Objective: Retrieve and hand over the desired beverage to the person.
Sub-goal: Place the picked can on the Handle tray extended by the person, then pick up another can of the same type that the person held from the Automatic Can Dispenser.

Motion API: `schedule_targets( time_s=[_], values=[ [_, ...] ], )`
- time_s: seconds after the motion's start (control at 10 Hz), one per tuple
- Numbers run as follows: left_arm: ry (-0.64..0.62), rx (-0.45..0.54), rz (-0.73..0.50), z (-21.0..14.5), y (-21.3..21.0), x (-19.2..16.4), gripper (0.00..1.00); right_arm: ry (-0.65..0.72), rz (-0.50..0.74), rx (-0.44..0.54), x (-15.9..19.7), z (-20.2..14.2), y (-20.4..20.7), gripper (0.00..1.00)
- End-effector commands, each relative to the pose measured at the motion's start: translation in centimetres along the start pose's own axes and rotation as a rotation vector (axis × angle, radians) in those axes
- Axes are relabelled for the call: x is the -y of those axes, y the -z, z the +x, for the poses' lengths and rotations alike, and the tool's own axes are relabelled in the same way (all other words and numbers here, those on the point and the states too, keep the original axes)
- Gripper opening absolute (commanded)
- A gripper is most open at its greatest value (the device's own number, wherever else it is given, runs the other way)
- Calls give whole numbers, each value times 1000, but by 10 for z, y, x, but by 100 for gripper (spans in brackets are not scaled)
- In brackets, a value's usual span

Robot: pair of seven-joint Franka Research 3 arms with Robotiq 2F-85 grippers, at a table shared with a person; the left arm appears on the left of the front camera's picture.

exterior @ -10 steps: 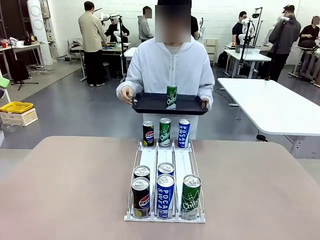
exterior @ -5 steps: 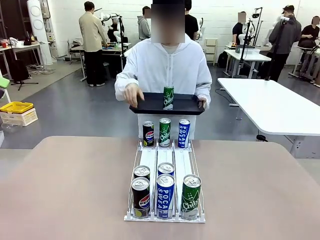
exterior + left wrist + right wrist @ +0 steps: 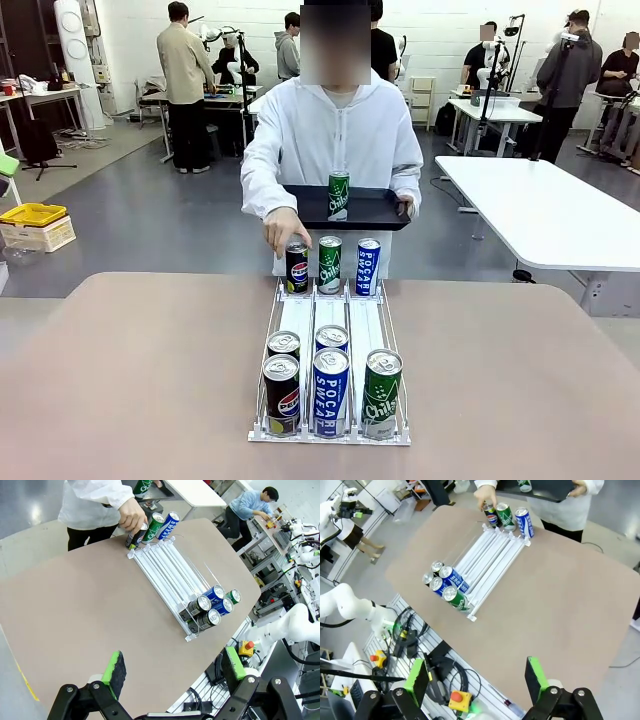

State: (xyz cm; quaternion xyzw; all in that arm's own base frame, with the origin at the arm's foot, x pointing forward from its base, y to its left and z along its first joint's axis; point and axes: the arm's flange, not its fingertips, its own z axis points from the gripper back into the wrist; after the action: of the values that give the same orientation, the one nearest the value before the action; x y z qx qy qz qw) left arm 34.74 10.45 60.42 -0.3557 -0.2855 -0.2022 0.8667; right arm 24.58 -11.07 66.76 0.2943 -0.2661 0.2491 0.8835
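Person in a white hooded jacket stands at the far edge of the table, upper middle of the front view, holding a flat black tray at waist height. One hand reaches down past the tray's left side and rests its fingers on top of the black can. This can is the leftmost of three upright cans at the far end of the white rack. Just right of it stands a green can, then a blue can. On the tray, near its middle, a second green can stands upright, and the other hand grips the tray's right edge.

At the near end of the rack, lower middle of the frame, the left lane holds two near black cans, one behind the other. The middle lane holds two near blue cans, and the right lane holds a single near green can.

Along the bottom of the left wrist view, the left gripper hangs above the table, well apart from the rack. Its green-padded fingers are spread wide with nothing between them. At the bottom of the right wrist view, the right gripper is the same: fingers wide apart, holding nothing, and well away from the cans
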Motion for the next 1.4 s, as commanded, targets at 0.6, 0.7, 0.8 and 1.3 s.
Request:
schedule_targets(
  time_s=[0.6,0.7,0.8,1.3],
  values=[
    [17,12,-15,-1,0,-1,100,-16,19,5,1,2,0,100],
    [17,12,-15,-1,0,-1,100,-16,19,5,1,2,0,100],
    [17,12,-15,-1,0,-1,100,-16,19,5,1,2,0,100],
    [17,12,-15,-1,0,-1,100,-16,19,5,1,2,0,100]
  ],
)
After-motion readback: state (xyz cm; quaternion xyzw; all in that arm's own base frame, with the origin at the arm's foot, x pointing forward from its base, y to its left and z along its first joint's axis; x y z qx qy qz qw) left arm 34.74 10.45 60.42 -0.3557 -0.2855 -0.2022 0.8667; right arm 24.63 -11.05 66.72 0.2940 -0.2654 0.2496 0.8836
